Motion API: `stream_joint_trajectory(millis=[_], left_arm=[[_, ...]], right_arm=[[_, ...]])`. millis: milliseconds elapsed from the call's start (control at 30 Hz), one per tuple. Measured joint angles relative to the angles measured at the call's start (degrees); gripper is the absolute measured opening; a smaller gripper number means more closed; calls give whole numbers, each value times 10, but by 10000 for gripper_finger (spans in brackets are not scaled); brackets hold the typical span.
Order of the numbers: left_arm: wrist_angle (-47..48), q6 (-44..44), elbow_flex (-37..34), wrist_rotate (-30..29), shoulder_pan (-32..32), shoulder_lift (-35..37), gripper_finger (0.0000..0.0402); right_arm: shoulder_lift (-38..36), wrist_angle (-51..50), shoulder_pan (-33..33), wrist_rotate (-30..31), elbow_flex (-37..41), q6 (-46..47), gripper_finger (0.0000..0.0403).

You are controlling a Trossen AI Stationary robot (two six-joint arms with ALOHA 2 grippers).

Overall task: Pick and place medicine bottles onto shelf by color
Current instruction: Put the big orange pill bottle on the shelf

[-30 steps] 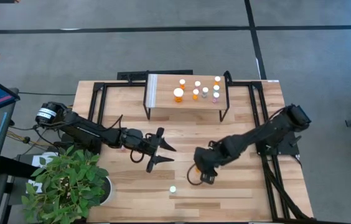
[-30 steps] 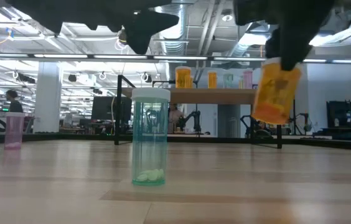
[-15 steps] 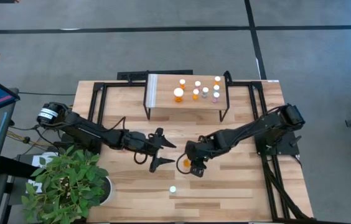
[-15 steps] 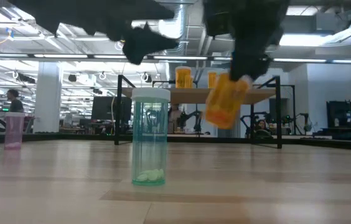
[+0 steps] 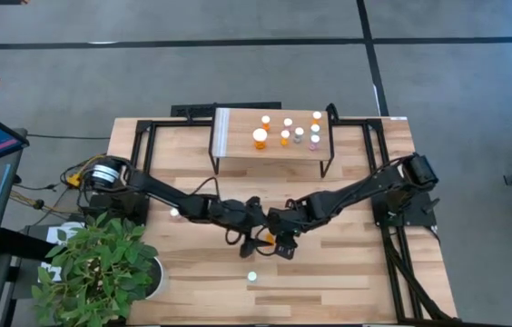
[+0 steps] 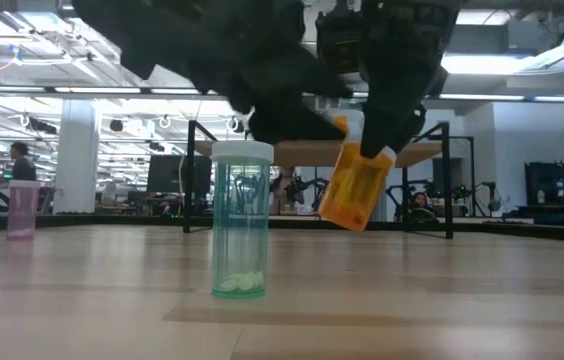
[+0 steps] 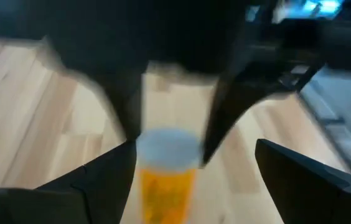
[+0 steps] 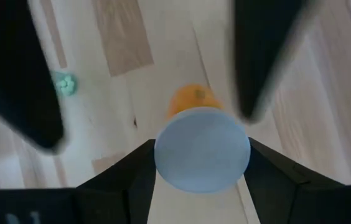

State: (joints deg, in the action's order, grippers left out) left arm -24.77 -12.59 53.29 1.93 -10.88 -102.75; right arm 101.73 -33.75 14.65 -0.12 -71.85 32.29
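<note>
A translucent orange bottle (image 6: 354,188) with a round white cap hangs tilted above the wooden table (image 5: 347,263), pinched by the right gripper (image 5: 279,243). The left gripper (image 5: 254,232) reaches in beside it, fingers spread wide around the bottle without gripping.

My two arms stretch in over the middle of the table and meet there, raised off the surface. My right gripper (image 5: 282,242) is clamped on an orange bottle (image 6: 353,187) by its white cap, holding it tilted in the air. My left gripper (image 5: 254,238) sits right beside it with the fingers (image 7: 300,180) spread wide, one on each side of that same bottle, not pressing it. My left arm runs long and low from the table's left edge.
</note>
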Motion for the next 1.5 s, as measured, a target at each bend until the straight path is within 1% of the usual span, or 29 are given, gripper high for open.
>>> stream_joint_trajectory(millis=[67, 133, 233, 733, 900, 1200, 1333, 1500], left_arm=[[26, 6, 10, 2, 4, -6, 323], [15, 9, 19, 3, 6, -21, 330], [16, 19, 26, 10, 6, -24, 334], [23, 37, 26, 8, 6, -34, 328], [23, 38, 26, 19, 6, -34, 300], [22, 38, 26, 51, 6, -34, 219], [22, 38, 26, 56, 6, -34, 182], [23, 38, 26, 56, 6, -34, 154]], right_arm=[[0, 3, 1, 0, 0, 0, 229], [-2, 3, 6, 0, 0, 0, 229], [-3, 12, 8, -1, 0, 0, 230], [-3, 30, 23, -2, 0, -7, 229], [-3, 32, 25, -3, 0, -8, 230], [-3, 41, 26, -4, 0, -11, 230], [-3, 42, 26, -5, 0, -12, 230], [-3, 40, 26, -6, 0, -15, 230]])
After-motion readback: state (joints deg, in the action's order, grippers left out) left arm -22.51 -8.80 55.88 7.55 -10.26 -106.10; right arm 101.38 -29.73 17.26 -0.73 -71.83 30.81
